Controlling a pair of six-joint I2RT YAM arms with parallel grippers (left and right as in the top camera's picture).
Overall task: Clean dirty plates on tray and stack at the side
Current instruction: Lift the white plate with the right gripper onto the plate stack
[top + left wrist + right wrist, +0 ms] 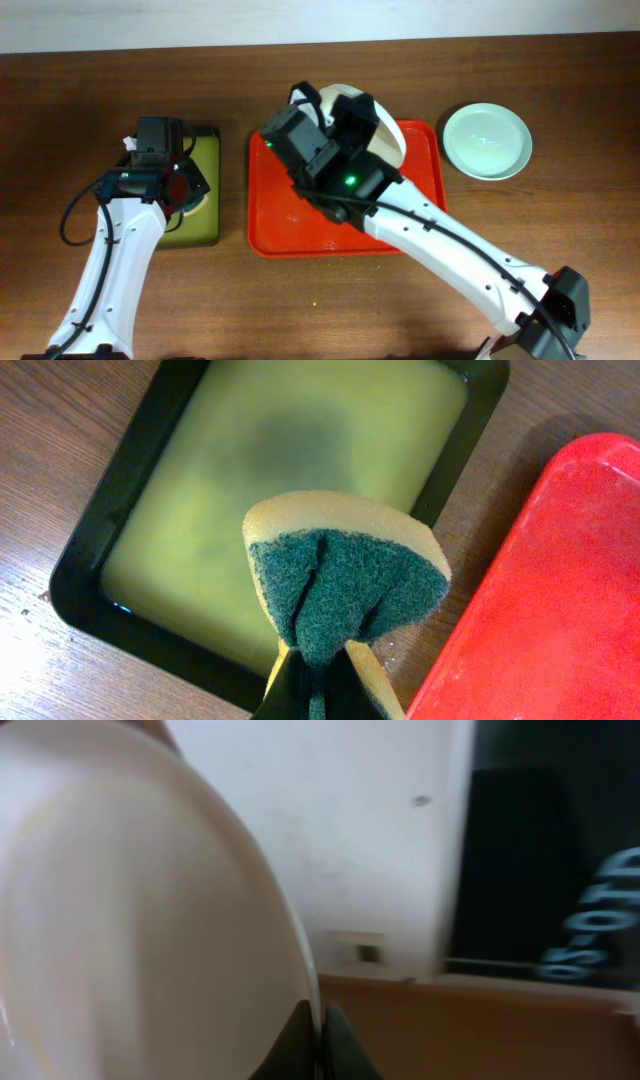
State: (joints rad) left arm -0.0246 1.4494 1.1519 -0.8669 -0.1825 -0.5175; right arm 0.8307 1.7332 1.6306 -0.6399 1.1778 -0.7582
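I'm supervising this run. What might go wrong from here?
The right gripper pinches the white plate only at its rim, tilted up, so it may slip as it is set down. The sponge, folded in the left gripper, could land on the table beside the green tray when let go.

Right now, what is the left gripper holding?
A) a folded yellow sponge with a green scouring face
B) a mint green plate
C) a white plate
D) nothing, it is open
A: in the left wrist view the left gripper pinches a folded yellow sponge, green scouring side facing the camera, above the black-rimmed green tray.
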